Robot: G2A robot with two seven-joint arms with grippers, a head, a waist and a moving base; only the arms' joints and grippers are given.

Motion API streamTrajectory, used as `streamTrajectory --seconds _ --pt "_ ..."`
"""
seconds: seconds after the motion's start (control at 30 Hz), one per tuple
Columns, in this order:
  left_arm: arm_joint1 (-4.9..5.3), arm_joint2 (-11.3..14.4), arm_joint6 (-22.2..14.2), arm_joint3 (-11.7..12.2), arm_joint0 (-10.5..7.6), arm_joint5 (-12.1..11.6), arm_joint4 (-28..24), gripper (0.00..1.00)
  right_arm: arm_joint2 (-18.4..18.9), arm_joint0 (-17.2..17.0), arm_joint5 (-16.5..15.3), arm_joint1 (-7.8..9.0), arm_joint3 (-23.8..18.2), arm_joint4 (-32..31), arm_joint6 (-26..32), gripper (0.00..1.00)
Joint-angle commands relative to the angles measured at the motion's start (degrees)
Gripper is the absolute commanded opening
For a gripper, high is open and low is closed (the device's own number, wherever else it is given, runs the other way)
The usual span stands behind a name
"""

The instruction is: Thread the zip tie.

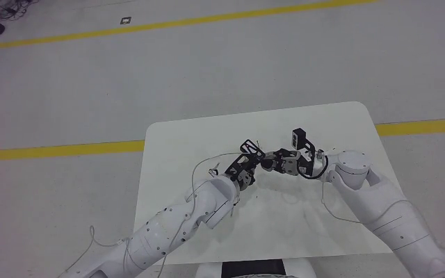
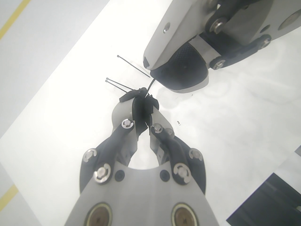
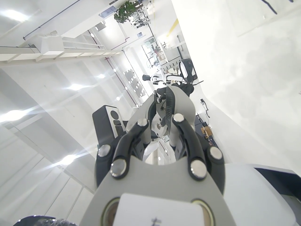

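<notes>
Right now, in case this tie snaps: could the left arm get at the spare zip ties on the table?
Likely not yet: the left claw is shut on the zip tie, though the spare zip ties lie near, nothing between.

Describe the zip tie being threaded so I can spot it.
On the white table, the left gripper and right gripper meet tip to tip. The zip tie is the short black strand bridging them; the spare ties lie flat on the table beyond.

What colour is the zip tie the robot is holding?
The zip tie is black, thin like string. The left wrist view shows it best.
</notes>
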Motion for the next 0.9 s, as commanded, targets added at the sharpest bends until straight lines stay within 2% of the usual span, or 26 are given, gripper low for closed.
streamTrajectory --seconds 0.0,0.17,0.6,0.63,0.67,0.7,0.87 --pt "0.00 0.00 0.00 0.00 0.00 0.00 0.00 0.00 0.02 -0.01 -0.02 -0.02 -0.01 -0.08 0.03 0.08" --pt "0.00 0.00 0.00 0.00 0.00 0.00 0.00 0.00 0.02 -0.10 -0.04 -0.05 -0.11 -0.53 0.12 0.00" --pt "0.00 0.00 0.00 0.00 0.00 0.00 0.00 0.00 0.30 -0.35 -0.37 -0.12 -0.52 -1.25 0.19 0.00" --pt "0.00 0.00 0.00 0.00 0.00 0.00 0.00 0.39 0.32 -0.37 -0.43 -0.13 -0.54 -1.27 0.20 0.00" --pt "0.00 0.00 0.00 0.00 0.00 0.00 0.00 0.66 0.34 -0.39 -0.48 -0.14 -0.54 -1.29 0.20 0.00" --pt "0.00 0.00 0.00 0.00 0.00 0.00 0.00 1.00 0.37 -0.41 -0.55 -0.15 -0.56 -1.32 0.18 0.00" --pt "0.00 0.00 0.00 0.00 0.00 0.00 0.00 1.00 1.21 -0.89 -1.69 -0.14 -0.36 -0.53 0.01 0.00"
